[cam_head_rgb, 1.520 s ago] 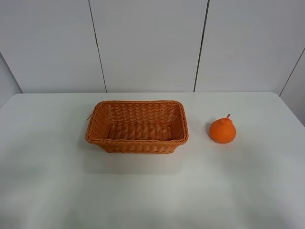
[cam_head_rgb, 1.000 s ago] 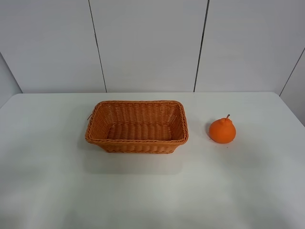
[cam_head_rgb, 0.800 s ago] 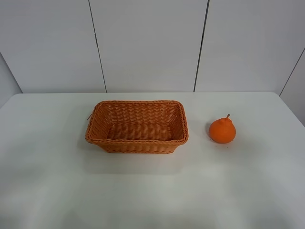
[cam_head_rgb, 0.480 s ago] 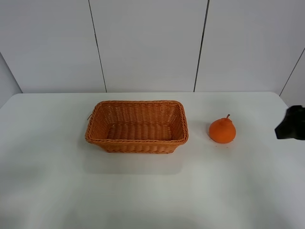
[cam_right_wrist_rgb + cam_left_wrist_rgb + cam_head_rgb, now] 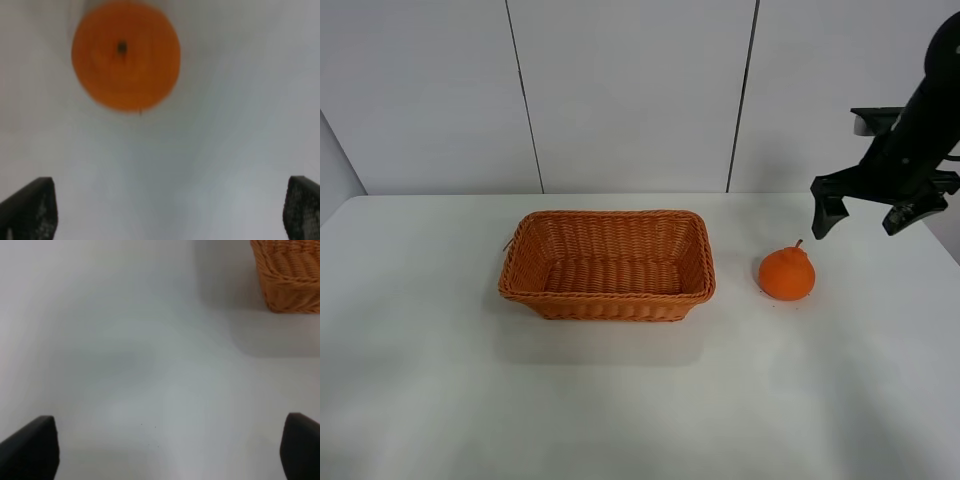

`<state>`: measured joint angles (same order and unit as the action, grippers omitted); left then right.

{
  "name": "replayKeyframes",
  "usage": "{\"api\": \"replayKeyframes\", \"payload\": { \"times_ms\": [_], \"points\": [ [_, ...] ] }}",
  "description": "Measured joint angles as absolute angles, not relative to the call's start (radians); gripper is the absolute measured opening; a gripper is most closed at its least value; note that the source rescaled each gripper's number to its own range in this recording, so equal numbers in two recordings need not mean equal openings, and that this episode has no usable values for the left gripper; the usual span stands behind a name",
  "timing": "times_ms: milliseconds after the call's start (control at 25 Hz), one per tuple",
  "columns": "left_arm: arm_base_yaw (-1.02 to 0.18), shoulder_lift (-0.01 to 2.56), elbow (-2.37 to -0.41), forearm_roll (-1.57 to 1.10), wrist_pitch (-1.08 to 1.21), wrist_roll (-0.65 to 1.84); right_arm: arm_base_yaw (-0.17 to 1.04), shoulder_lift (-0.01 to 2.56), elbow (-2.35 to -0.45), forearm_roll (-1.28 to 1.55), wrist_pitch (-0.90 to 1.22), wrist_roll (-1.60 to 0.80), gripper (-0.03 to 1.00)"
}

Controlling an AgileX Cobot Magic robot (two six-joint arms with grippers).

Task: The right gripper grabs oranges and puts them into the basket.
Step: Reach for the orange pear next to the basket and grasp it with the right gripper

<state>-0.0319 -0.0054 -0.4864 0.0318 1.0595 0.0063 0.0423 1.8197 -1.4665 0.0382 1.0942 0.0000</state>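
The orange (image 5: pixel 787 273) sits on the white table to the right of the wicker basket (image 5: pixel 608 265), which is empty. My right gripper (image 5: pixel 865 213) hangs open in the air above and to the right of the orange, not touching it. In the right wrist view the orange (image 5: pixel 125 55) lies below, seen from above, with the fingertips (image 5: pixel 27 207) spread wide at the frame edges. My left gripper (image 5: pixel 167 450) is open over bare table, with a corner of the basket (image 5: pixel 290 275) ahead of it. The left arm is out of the exterior view.
The white table (image 5: pixel 640 400) runs wide around the basket and the fruit. A pale panelled wall (image 5: pixel 630 95) stands behind its far edge. The table's right edge lies near the right arm.
My right arm has come into view from the right edge and come down to above and right of the orange, its jaws spread. The orange and basket have not moved.
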Motion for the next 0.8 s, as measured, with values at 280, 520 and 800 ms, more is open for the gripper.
{"api": "replayKeyframes", "payload": {
  "times_ms": [280, 520, 800],
  "points": [
    [-0.032, -0.005, -0.486, 0.032, 1.060, 0.006, 0.107, 2.009, -1.665, 0.058, 1.143, -0.024, 1.00],
    [-0.032, -0.005, -0.486, 0.032, 1.060, 0.006, 0.126, 2.064, -1.675, 0.050, 1.141, -0.026, 1.00],
    [-0.032, -0.005, -0.486, 0.032, 1.060, 0.006, 0.124, 2.141, -1.675, 0.022, 1.125, -0.026, 1.00]
  ]
}}
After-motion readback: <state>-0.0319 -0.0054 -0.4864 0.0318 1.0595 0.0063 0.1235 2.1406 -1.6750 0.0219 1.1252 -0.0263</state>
